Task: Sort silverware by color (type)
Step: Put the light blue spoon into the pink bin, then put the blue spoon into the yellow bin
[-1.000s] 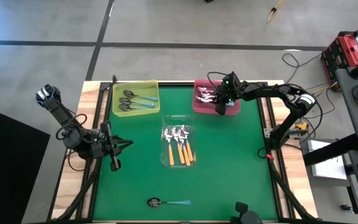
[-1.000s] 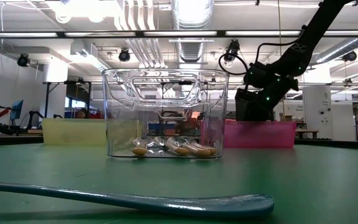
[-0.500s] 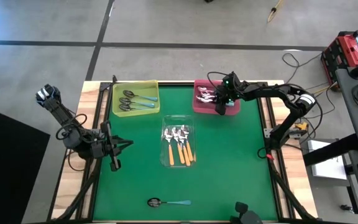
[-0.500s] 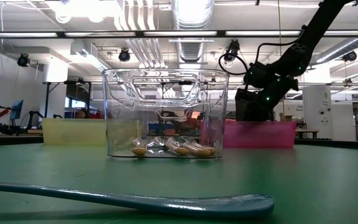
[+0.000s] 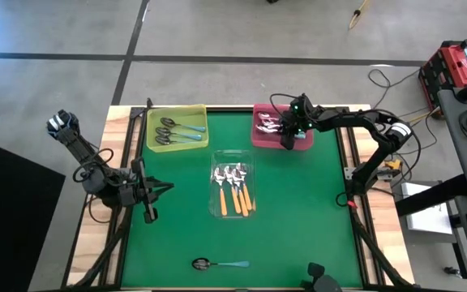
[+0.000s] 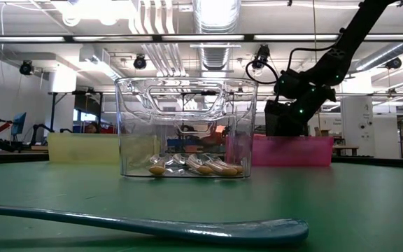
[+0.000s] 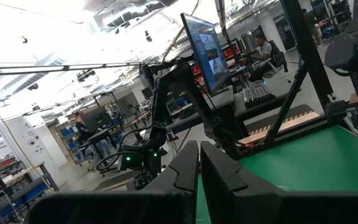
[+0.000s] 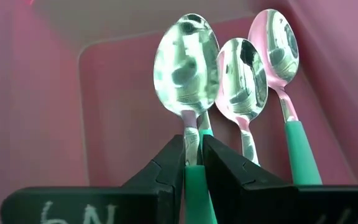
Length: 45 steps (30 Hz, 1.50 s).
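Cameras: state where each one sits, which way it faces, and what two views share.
High: overhead, straight down; both arms, clear tray.
Low: table height, level across; right gripper above pink tray.
Left wrist: along shut left gripper, into the room.
Right wrist: into the pink tray; jaws gripping teal-handled spoon.
High and low share the lone spoon.

Teal-handled spoon (image 8: 187,68) in pink tray (image 8: 48,112)
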Available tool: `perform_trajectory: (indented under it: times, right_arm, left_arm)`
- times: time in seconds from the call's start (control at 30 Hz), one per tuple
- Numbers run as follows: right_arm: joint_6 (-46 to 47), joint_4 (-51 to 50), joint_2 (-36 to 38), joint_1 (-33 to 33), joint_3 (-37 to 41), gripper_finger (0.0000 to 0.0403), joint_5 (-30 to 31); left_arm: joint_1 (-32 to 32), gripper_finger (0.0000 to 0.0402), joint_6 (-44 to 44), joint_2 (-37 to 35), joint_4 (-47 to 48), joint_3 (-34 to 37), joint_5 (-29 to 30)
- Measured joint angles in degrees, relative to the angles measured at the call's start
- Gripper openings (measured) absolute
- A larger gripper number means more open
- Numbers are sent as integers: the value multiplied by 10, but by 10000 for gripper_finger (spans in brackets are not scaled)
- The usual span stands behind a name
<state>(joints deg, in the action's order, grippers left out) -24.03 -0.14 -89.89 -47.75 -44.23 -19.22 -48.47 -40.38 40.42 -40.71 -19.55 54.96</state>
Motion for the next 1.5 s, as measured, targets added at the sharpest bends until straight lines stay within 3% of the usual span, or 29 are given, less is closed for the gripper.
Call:
perform_trajectory:
  times: [0.3,0.5,0.7,0.9,1.23,1.5]
  right_arm:
    - [1,0,1,0,0,133,2]
    - [27,0,24,0,-4,155,4]
    - [82,-9,89,8,-6,148,-1]
    - [149,-29,183,56,-6,129,-3]
    - [239,-30,287,203,-6,103,-1]
    - [288,-31,298,328,-6,81,28]
  left_arm:
    - [0,0,0,0,0,0,0]
    - [0,0,19,0,0,0,0]
    - [0,0,92,10,0,0,0]
    - [0,0,181,53,1,0,0]
    - [8,0,339,164,-9,-21,0]
    - [10,0,340,287,26,-110,1]
